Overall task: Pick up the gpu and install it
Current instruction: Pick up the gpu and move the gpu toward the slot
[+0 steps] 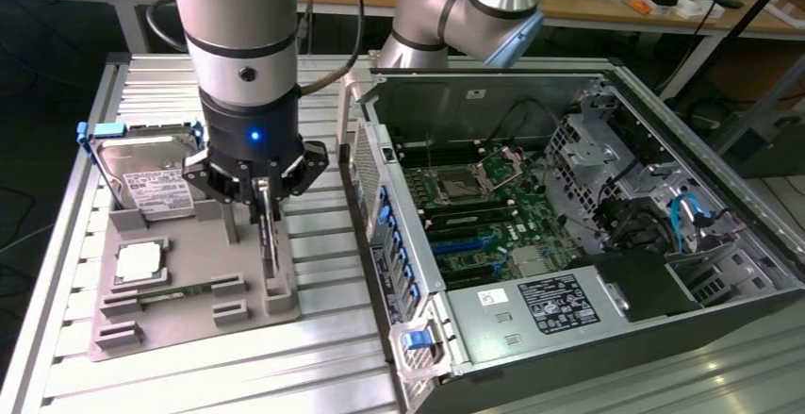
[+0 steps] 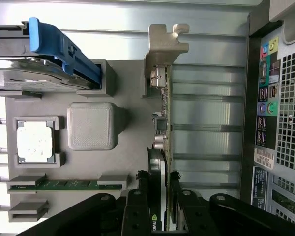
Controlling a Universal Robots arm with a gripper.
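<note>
Hidden / unclear: in the exterior view you see the gpu (image 1: 268, 244) almost edge-on, a thin strip below the gripper (image 1: 260, 211), and the gripper body covers its far end. In the wrist view the end of the card away from the bracket (image 2: 167, 44) is cut off beneath the fingers (image 2: 136, 209). A green logo on the fan shroud (image 2: 157, 162) is only partly legible. You cannot tell whether the card's lower edge sits fully in its slot. The hard drive (image 2: 24, 73) runs off the edge of the wrist view.

Orientation: the gpu (image 2: 164, 123) stands upright on its long edge in the grey holder (image 1: 195, 249), along the side nearest the computer case (image 1: 491, 103). Its long axis runs parallel to the case's port panel (image 2: 275, 113). The silvery bracket points toward the holder's hard-drive end, and the opposite end toward the memory-stick end.

Gripper: both fingers press against the card's two faces at the fan end, so it is closed on the gpu.

Containers: the holder (image 2: 132, 147) also carries the hard drive (image 1: 145, 173) in its blue frame (image 1: 86, 133), a CPU (image 1: 139, 261) in a square pocket and a green memory stick (image 1: 170, 293) in clips. The case lies open on its side, holding a motherboard (image 1: 484, 211), a power supply (image 1: 541, 306) and blue cables (image 1: 688, 214).
</note>
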